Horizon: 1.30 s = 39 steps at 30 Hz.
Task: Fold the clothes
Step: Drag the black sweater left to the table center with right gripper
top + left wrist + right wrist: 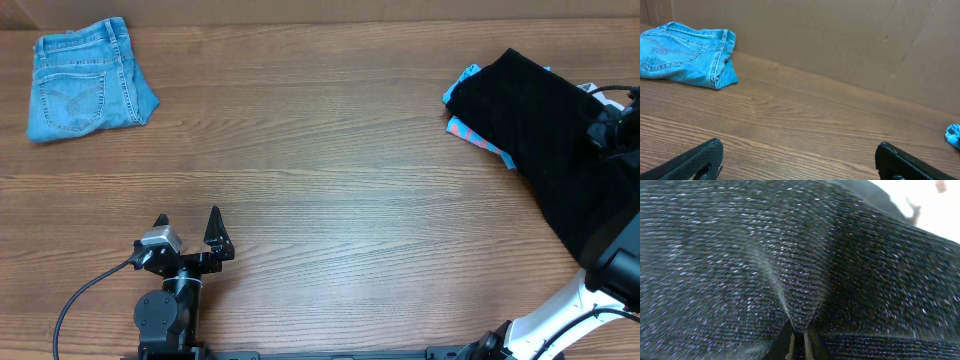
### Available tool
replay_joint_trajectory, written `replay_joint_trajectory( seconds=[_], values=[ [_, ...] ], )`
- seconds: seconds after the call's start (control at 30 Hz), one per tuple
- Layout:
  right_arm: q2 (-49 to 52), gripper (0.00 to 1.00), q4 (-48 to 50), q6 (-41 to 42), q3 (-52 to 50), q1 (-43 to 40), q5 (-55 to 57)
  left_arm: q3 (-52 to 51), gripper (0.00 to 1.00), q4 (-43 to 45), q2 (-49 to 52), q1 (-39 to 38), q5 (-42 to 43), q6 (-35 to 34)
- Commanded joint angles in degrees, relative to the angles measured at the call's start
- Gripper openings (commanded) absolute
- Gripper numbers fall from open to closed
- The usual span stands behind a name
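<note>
Right wrist shows R gripper (799, 347) pinching black knit (800, 255); overhead hides grip.

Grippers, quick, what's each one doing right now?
Left gripper: open, holding nothing.
Right gripper: shut on the black ribbed-knit piece.

The left gripper (188, 216) sits at the lower left of the overhead frame, its 2 fingers spread wide. The right arm (560, 305) rises from the lower right corner. The right gripper (800, 342) has its fingers pressed together on a pinch of black knit (805, 255).
</note>
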Motion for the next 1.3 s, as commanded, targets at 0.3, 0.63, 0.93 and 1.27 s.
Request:
replay_joint_trajectory(
  seconds=[0.3, 0.63, 0.93, 1.27],
  values=[
    [-12.41, 0.04, -12.94, 0.37, 1.36, 11.54, -33.24, -0.2, 1.0, 0.04, -0.39, -0.37, -0.74, -0.33],
    [-12.44, 0.04, -17.18, 2.08, 1.33, 36.52, -33.24, -0.2, 1.0, 0.04, -0.39, -0.37, -0.74, -0.33],
    [-12.44, 0.04, -17.77, 4.52, 1.2, 53.24, -32.5, -0.2, 1.0, 0.04, -0.39, -0.37, -0.74, -0.33],
    [-12.46, 0.54, -14.51, 9.31, 2.69, 47.69, -21.99, -0.2, 1.0, 0.04, -0.39, -0.39, -0.74, -0.33]
  ],
)
